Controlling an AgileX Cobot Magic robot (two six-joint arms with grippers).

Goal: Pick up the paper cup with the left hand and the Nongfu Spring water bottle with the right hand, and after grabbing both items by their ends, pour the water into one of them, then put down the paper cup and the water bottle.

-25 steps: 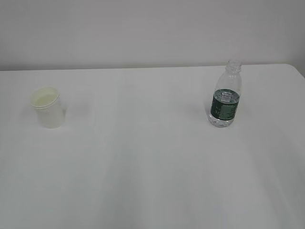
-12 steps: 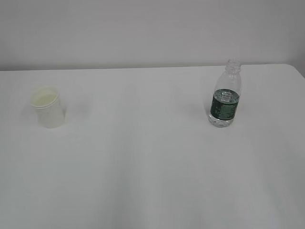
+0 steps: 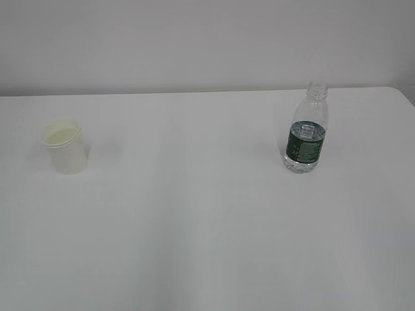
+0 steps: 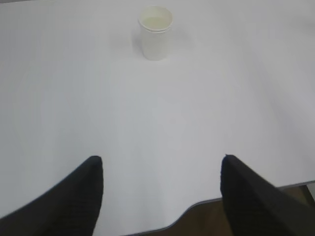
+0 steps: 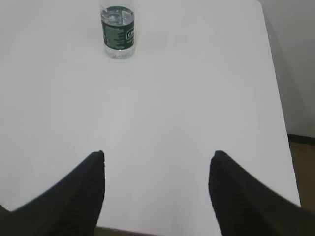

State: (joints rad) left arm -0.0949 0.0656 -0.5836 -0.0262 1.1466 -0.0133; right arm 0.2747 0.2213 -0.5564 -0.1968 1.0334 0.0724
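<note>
Neither arm appears in the exterior view; only the wrist views show the grippers. The left gripper (image 4: pixel 161 169) has its two dark jaws spread wide with nothing between them. The small white tapered paper cup (image 4: pixel 156 32) stands upright well ahead of those jaws, roughly on the line of the gap between them, its pale cream inside showing. The right gripper (image 5: pixel 157 164) is likewise spread wide and holds nothing. The small clear plastic water bottle (image 5: pixel 117 30) stands upright well ahead of it, off toward the left jaw's side, its top cut off by the frame edge. The exterior view alone shows its uncapped threaded neck. The dark green label band carries white print too small to read. Both stand well apart on the white table (image 3: pixel 207 227).
</note>
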